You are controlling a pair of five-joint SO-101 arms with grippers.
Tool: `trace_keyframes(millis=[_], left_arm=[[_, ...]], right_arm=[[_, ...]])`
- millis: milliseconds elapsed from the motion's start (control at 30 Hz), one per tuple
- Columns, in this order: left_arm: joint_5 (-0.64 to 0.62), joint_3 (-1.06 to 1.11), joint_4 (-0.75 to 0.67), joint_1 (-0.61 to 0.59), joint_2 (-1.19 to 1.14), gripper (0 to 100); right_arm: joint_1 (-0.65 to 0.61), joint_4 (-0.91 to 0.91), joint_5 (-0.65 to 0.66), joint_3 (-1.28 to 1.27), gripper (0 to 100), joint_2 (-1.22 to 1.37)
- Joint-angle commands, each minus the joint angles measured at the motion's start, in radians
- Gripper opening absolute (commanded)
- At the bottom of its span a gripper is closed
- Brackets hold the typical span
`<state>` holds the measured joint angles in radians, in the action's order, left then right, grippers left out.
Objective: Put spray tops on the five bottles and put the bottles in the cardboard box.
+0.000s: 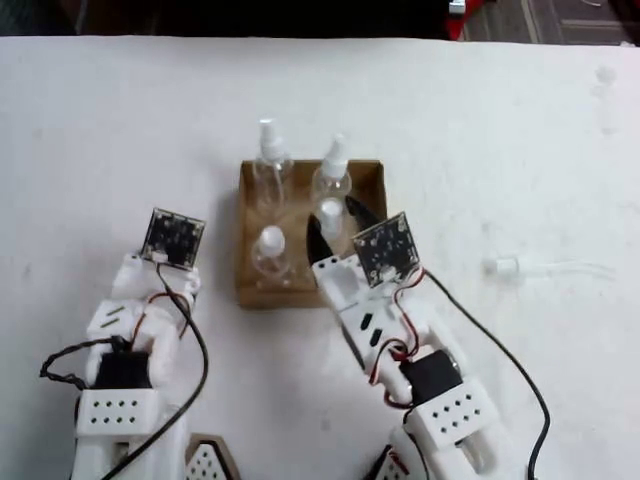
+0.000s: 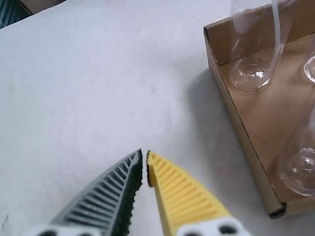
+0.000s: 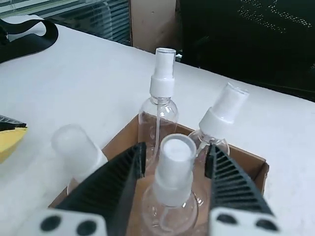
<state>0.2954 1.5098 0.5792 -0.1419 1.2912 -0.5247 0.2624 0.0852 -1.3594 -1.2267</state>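
Cardboard box [image 1: 243, 232] at frame centre on white table [image 1: 100, 120]. Four bottles [image 1: 271, 250] upright inside, all with spray tops on, spaced apart with clear room between. Right end effector [image 3: 175, 149] spread around right-hand bottle [image 3: 173, 169], gap on either side, black fingers inside box edges. Left end effector [image 2: 144, 160] pressed together, tips meeting, over bare table just beside box's left wall, not touching. Loose spray top [image 1: 507, 266] lying right of box, well apart. Wide open table at frame left and top.
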Motion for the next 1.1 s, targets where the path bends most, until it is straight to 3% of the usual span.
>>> trace_keyframes(millis=[0, 200, 467, 667, 800, 933, 1067], left_arm=[[0.014, -0.014, -0.008, 0.007, 0.015, 3], [0.014, -0.014, -0.008, 0.007, 0.015, 3], [0.014, -0.012, -0.008, 0.007, 0.015, 3], [0.014, -0.012, -0.008, 0.007, 0.015, 3], [0.021, 0.009, -0.028, 0.007, 0.015, 3], [0.110, 0.063, -0.120, 0.013, 0.015, 3], [0.124, 0.089, -0.170, 0.015, 0.015, 3]], right_arm=[[-0.012, 0.050, -0.014, 0.086, 18.3, -0.008], [0.051, 0.248, -0.015, 0.310, 18.3, -0.010], [0.400, 0.613, -0.008, 0.727, 18.3, 0.056], [0.657, 0.707, 0.011, 0.802, 18.3, 0.262], [0.796, 0.711, 0.167, 0.844, 18.3, 0.430], [0.872, 0.734, 0.351, 0.842, 18.3, 0.619], [0.905, 0.734, 0.632, 0.845, 18.3, 0.791]])
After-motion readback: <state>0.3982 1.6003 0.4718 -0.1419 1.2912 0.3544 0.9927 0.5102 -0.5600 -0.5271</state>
